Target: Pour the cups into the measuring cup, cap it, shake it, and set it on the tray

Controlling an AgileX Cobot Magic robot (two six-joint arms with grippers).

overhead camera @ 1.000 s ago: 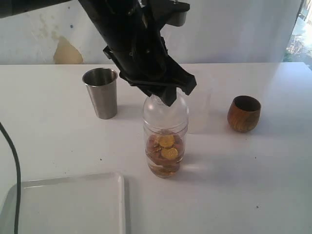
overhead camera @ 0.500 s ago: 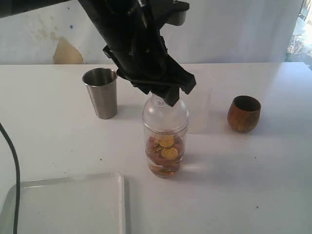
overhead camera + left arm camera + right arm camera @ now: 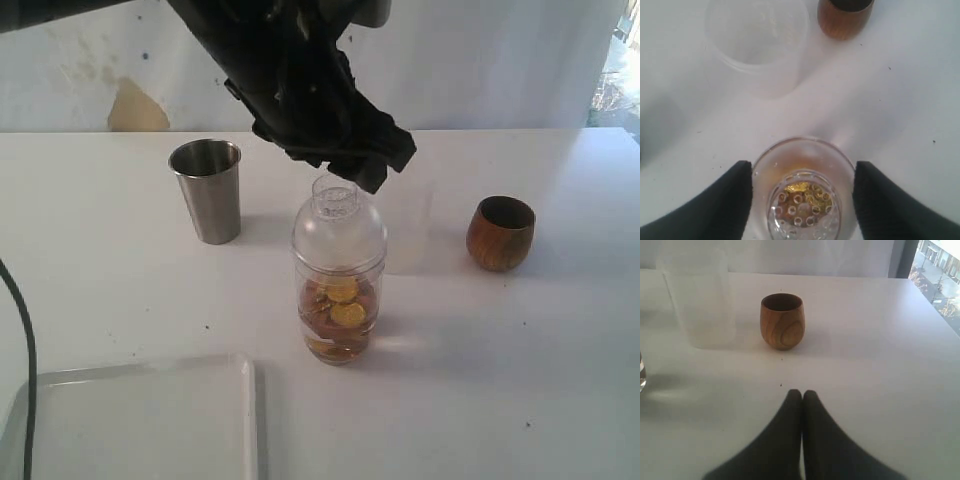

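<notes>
Left gripper (image 3: 802,172) spread open just above the cap (image 3: 338,215)
Its jaws stand wider than the dome and grip nothing. The cap sits on the upright measuring cup (image 3: 339,305). In the exterior view the steel tumbler (image 3: 207,190) stands left of the measuring cup, the wooden cup (image 3: 499,233) right, and the tray (image 3: 150,420) nearer, to its left. The right gripper (image 3: 801,395) is pinched together, empty.
</notes>
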